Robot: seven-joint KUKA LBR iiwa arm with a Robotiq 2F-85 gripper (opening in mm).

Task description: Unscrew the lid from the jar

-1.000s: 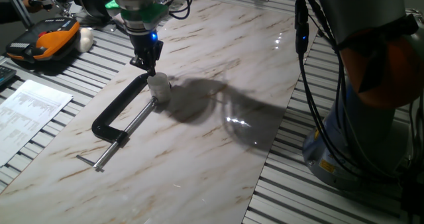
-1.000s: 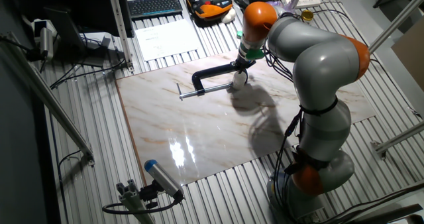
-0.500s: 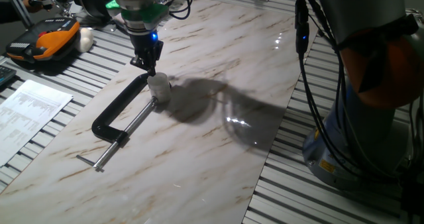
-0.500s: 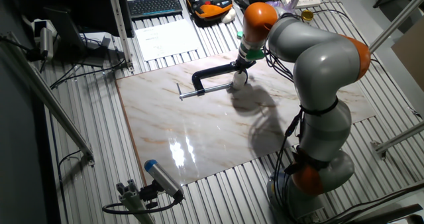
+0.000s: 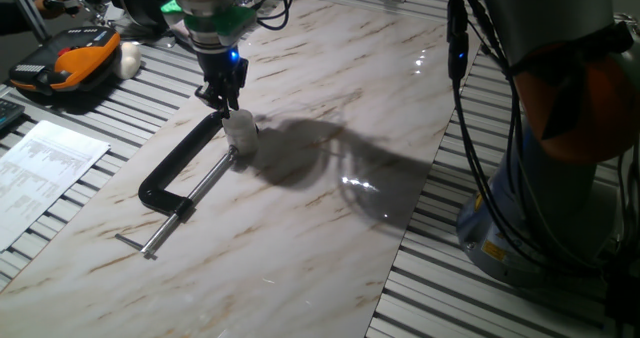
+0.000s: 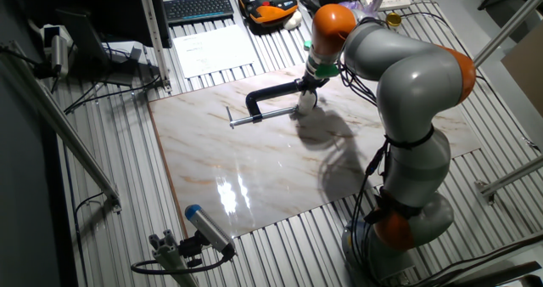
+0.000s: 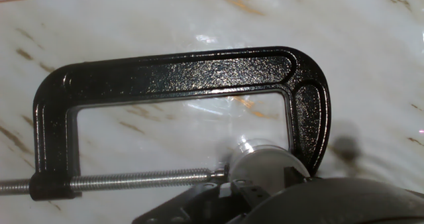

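The jar (image 5: 241,139) is a tiny whitish cylinder held in the jaws of a black C-clamp (image 5: 178,168) on the marble board. Its white lid (image 5: 237,122) sits on top of it. My gripper (image 5: 224,106) comes down from above, with its black fingers close together on the lid. In the other fixed view the jar (image 6: 305,102) sits under the gripper (image 6: 309,89). In the hand view the lid (image 7: 264,159) shows at the bottom, partly hidden by the dark fingers (image 7: 218,192), next to the clamp's frame (image 7: 172,71).
An orange and black case (image 5: 65,63) with a white lump (image 5: 129,58) beside it lies at the far left. A printed sheet (image 5: 45,168) lies left of the board. The clamp's screw rod (image 5: 190,203) points toward the front left. The arm's base (image 5: 560,158) and cables stand at the right.
The gripper's fingers have opened slightly at the lid. The jar and the clamp have not moved.
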